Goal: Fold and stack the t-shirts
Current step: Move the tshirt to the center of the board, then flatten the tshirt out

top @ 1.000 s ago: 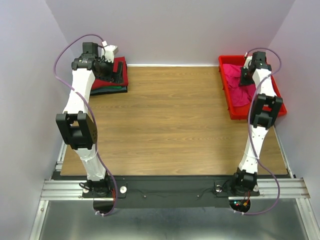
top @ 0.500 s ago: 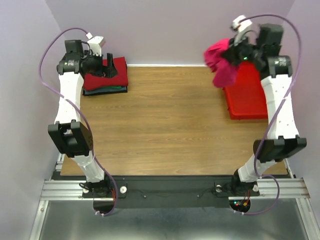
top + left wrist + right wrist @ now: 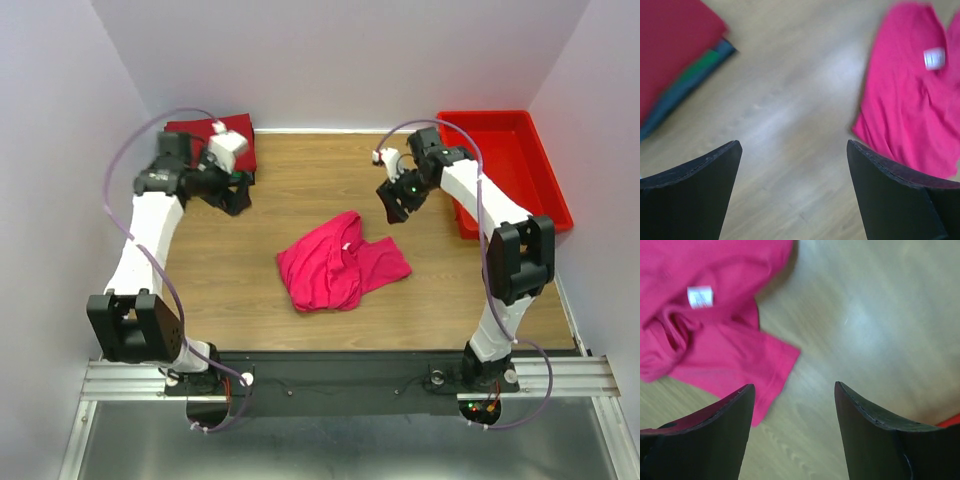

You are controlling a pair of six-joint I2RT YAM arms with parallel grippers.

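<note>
The overhead view alone shows the whole crumpled bright pink cotton t-shirt on the brown wood-grain table, the red plastic bin at the far right and the folded stack of dark red, green and dark tees at the far left. The wrist views add the shirt's white neck label. Half a second ago the shirt hung bunched from the right gripper beside the bin; now it lies flat, released. Both the right gripper and the left gripper have jaws spread and empty, the shirt lying between them and touching neither.
</note>
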